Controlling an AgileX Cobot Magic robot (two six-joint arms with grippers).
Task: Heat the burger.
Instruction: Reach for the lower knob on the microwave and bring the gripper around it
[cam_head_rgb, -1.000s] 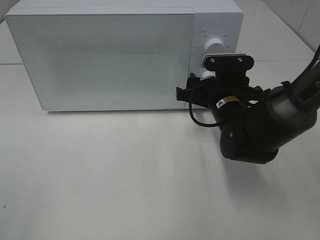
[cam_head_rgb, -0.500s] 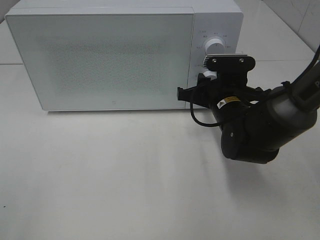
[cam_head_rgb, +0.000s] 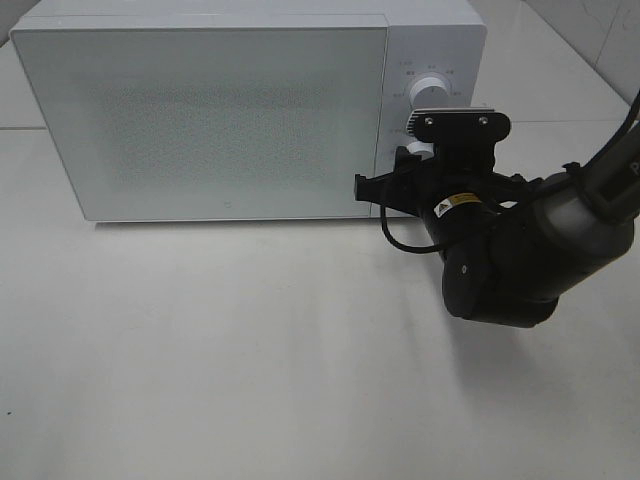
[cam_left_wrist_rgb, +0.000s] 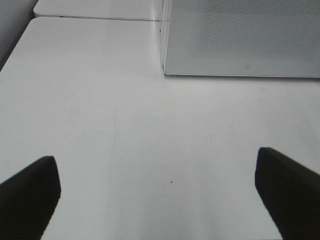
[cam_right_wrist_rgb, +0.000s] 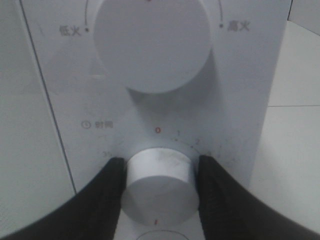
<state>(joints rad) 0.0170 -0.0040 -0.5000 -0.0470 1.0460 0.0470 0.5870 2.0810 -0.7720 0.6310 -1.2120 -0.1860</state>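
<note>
Right fingers (cam_right_wrist_rgb: 107, 195): pinching the lower dial (cam_right_wrist_rgb: 159, 187) on the microwave (cam_head_rgb: 440, 40) panel, one finger on each side.
Left fingers (cam_left_wrist_rgb: 30, 197): spread wide over the bare bench (cam_left_wrist_rgb: 150, 125), holding nothing.
Microwave door (cam_head_rgb: 200, 110): shut.
Burger: not visible in any view, so I cannot tell where it lies relative to either pair of fingers.

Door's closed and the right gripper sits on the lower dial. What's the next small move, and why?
Probably twist the right gripper clockwise, turning the timer dial to set a time. Its fingers press both sides of the dial, the microwave door is shut, and the scale's numbers climb clockwise from 0.
</note>
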